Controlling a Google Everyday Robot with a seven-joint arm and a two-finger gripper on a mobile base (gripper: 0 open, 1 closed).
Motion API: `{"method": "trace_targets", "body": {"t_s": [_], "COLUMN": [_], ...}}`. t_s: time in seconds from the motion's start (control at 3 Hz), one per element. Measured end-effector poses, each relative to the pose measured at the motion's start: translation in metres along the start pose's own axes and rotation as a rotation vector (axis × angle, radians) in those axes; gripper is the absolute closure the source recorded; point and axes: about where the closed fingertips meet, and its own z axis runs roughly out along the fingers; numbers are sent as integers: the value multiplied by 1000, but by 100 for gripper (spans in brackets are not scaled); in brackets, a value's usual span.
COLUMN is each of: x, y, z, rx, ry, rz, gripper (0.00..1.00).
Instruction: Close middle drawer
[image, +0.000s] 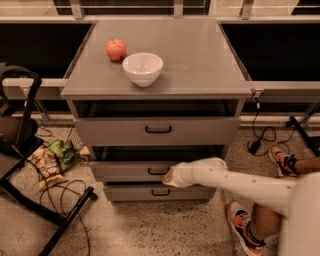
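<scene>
The grey cabinet (160, 87) has three drawers. The middle drawer (127, 170) has a low flat grey front with a small black bar handle (156, 172). It stands only slightly out, with a dark gap above it. My gripper (170, 176) is at the end of the white arm (240, 182) reaching in from the right. It is against the middle drawer's front, right beside the handle. The top drawer (157, 130) has a taller front, and the lowest drawer (155, 192) sits below.
A red apple (115, 49) and a white bowl (142, 68) sit on the cabinet top. A black chair frame (30, 150), snack bags (52, 160) and cables lie on the floor at left. A person's leg and shoes (280, 160) are at right.
</scene>
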Motion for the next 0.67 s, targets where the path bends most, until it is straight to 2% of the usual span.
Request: {"method": "trace_targets", "body": {"t_s": [0.33,0.67], "x": [-10,-10], "y": [-21,-19], "z": [9,9], "rx": [24,24], "ry": [-3,-2], "rz": [-24,-25], "gripper": [100,100]}}
